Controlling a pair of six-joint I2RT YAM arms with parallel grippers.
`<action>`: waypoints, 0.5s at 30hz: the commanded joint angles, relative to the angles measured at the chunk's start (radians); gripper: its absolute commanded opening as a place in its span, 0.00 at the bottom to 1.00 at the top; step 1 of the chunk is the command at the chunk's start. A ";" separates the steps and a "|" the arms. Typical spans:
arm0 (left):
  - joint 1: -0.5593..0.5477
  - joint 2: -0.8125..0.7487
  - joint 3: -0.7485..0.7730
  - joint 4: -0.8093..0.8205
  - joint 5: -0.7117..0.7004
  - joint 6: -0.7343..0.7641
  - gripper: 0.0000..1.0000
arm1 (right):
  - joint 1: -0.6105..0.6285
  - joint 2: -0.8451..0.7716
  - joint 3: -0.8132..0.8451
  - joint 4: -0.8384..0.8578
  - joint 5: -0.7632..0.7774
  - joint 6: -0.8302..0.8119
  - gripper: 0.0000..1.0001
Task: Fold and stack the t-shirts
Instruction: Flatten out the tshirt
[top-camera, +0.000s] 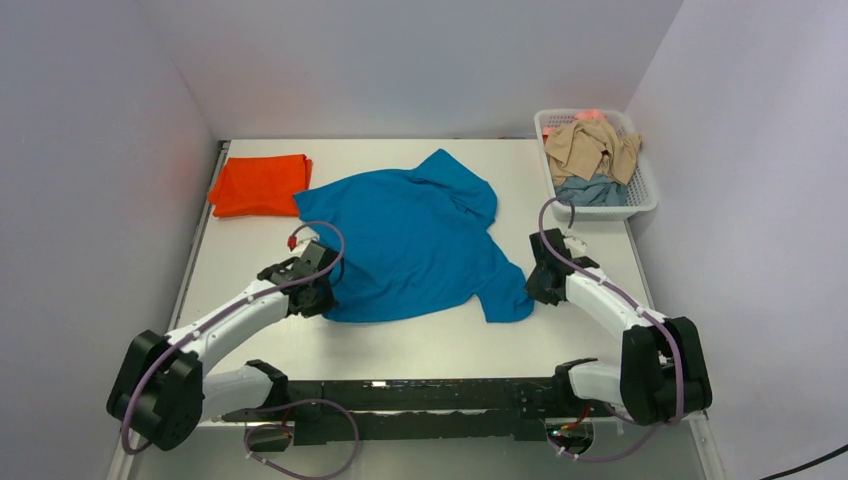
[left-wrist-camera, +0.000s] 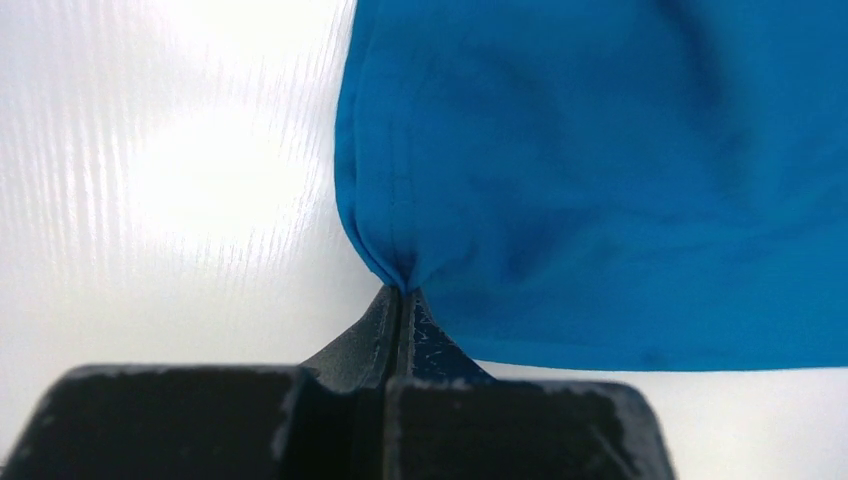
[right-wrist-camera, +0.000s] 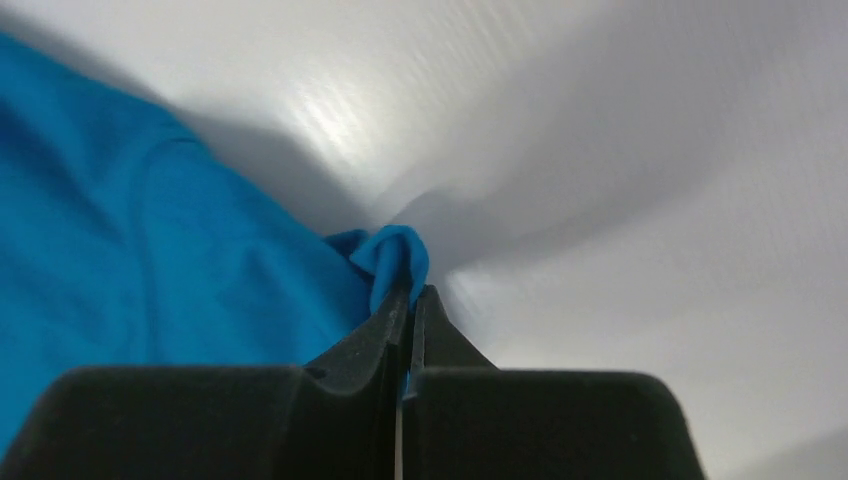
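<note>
The teal-blue t-shirt (top-camera: 415, 240) lies spread and rumpled in the middle of the table. My left gripper (top-camera: 322, 297) is shut on its near left edge; the left wrist view shows the fabric (left-wrist-camera: 600, 170) pinched at the fingertips (left-wrist-camera: 403, 292). My right gripper (top-camera: 532, 283) is shut on its near right corner; the right wrist view shows a small bunch of cloth (right-wrist-camera: 395, 255) between the fingertips (right-wrist-camera: 411, 292). The orange-red t-shirt (top-camera: 261, 184) lies folded at the far left.
A white basket (top-camera: 640, 205) stands at the far right, holding a beige garment (top-camera: 590, 148) and a grey-blue garment (top-camera: 592, 192). Walls close the table on the left, back and right.
</note>
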 joint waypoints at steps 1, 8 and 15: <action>0.009 -0.108 0.144 -0.010 -0.066 0.029 0.00 | 0.015 -0.067 0.172 -0.004 0.007 -0.045 0.00; 0.010 -0.236 0.354 0.001 -0.149 0.100 0.00 | 0.015 -0.206 0.391 0.025 0.049 -0.066 0.00; 0.011 -0.328 0.618 0.008 -0.248 0.180 0.00 | 0.014 -0.275 0.693 0.031 0.092 -0.166 0.00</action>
